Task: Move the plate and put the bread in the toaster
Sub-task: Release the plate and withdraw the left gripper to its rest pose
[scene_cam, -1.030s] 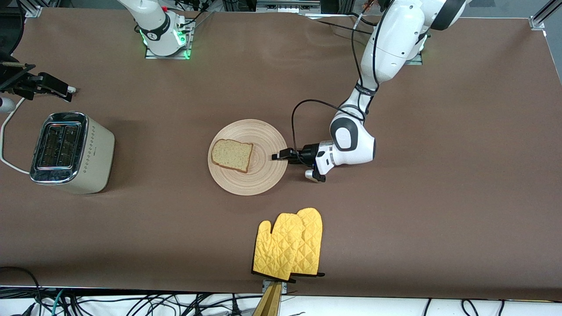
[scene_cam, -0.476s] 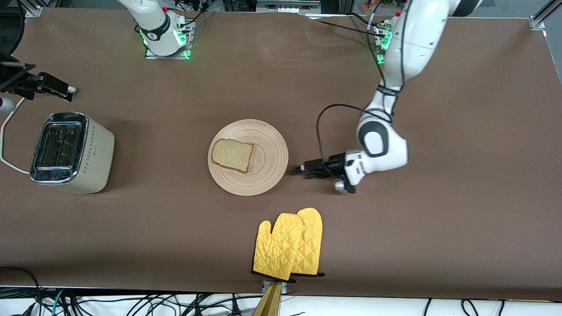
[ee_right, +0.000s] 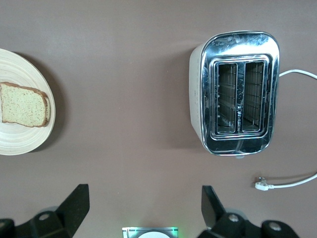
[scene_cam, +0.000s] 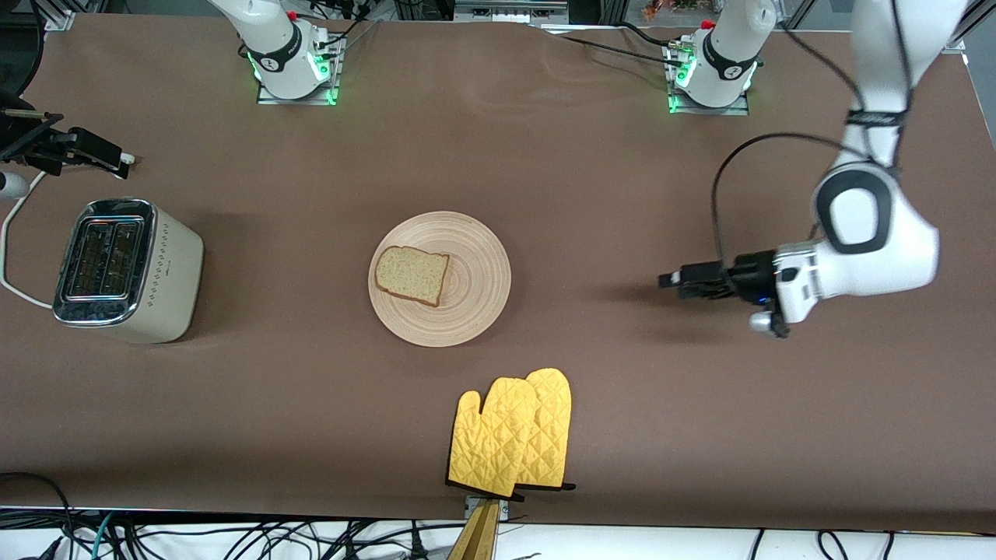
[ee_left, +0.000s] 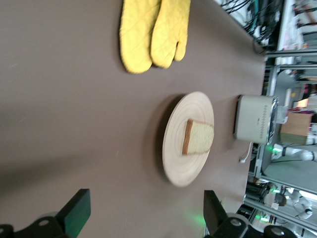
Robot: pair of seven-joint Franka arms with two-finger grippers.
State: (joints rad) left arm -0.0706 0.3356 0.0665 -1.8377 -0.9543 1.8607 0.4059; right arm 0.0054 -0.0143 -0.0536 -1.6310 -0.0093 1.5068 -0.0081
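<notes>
The plate [scene_cam: 440, 278] lies flat in the middle of the brown counter [scene_cam: 311, 389], with the bread [scene_cam: 412, 274] resting on its half toward the right arm's end. The toaster [scene_cam: 128, 270] stands well apart from the plate at the right arm's end of the counter, both slots empty, its white cord [ee_right: 292, 183] trailing on the counter beside it. A pair of yellow oven mitts [scene_cam: 513, 433] lies nearer to the front camera than the plate. The left pincer [scene_cam: 677, 281] hovers over bare counter toward the left arm's end, well apart from the plate, fingers spread and holding nothing. The right pincer [ee_right: 143, 208] waits high above the counter near the toaster, fingers spread and empty.
</notes>
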